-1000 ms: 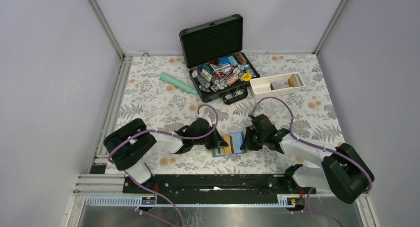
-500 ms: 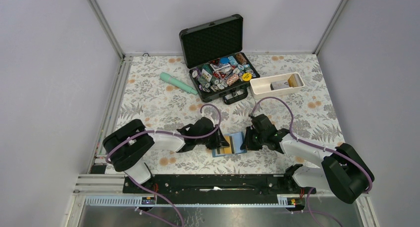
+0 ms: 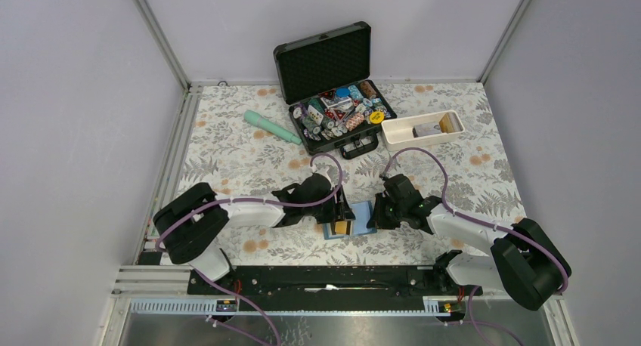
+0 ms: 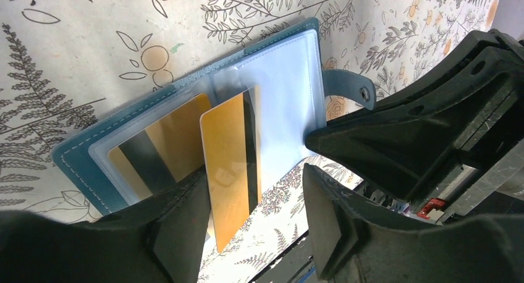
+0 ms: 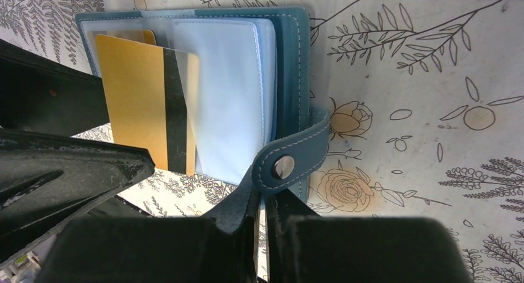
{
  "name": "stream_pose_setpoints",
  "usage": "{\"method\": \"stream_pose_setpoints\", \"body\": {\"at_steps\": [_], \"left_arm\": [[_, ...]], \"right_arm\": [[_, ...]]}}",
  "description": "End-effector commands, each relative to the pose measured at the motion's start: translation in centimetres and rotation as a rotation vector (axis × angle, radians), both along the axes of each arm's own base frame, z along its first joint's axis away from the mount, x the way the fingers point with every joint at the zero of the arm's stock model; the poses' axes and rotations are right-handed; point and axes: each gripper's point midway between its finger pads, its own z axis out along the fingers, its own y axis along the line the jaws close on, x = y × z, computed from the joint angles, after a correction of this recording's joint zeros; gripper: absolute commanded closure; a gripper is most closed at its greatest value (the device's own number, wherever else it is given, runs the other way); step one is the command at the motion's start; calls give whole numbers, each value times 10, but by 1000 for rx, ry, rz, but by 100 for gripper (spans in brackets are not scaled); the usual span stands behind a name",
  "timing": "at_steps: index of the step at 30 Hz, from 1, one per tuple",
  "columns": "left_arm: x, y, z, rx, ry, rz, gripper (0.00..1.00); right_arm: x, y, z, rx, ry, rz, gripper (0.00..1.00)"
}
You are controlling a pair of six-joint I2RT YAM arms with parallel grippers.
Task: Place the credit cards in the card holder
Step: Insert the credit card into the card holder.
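Observation:
The teal card holder (image 3: 363, 212) lies open on the flowered cloth between the two arms, its clear sleeves facing up (image 4: 290, 79). An orange-gold credit card with a dark stripe (image 4: 230, 165) sits partly inside one sleeve, and its free end sticks out between the jaws of my left gripper (image 4: 253, 233). Those jaws stand open, with a gap on the card's right side. A second orange-gold card (image 4: 162, 144) lies fully inside the neighbouring sleeve. My right gripper (image 5: 262, 233) is shut on the holder's edge, beside the loose snap strap (image 5: 290, 165).
A black foam-lined case (image 3: 332, 97) full of mixed small items stands open at the back. A long white tray (image 3: 422, 129) lies to its right and a mint-green cylinder (image 3: 272, 127) to its left. The arms' base rail runs along the near edge.
My left gripper has stayed over the card holder, and its jaws have opened off the card. The right gripper has stayed put.

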Motion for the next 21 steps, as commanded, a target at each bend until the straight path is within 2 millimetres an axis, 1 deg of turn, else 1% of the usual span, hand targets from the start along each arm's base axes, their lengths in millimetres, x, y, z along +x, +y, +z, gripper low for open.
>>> {"method": "stream_pose_setpoints", "body": {"at_steps": [1, 8, 10, 14, 15, 17, 21], "left_arm": [[-4, 27, -21, 154, -3, 8, 40], [-7, 29, -21, 176, 8, 1, 30], [-8, 30, -20, 185, 9, -1, 30], [-8, 32, -23, 203, 13, -1, 33], [-8, 32, -24, 205, 18, -1, 35], [-9, 32, -27, 208, 26, 2, 43], [-10, 34, -30, 216, 35, 16, 64]], "right_arm": [[-3, -13, -9, -73, -5, -3, 100], [-3, -13, -9, -73, -6, -3, 100], [-3, -13, -9, -71, -7, -3, 100], [-3, -13, -10, -70, -6, -3, 100], [-3, -13, -10, -70, -8, -3, 100], [-4, -14, -10, -71, -7, -2, 100], [-4, -14, -11, -71, -5, -3, 100]]}}
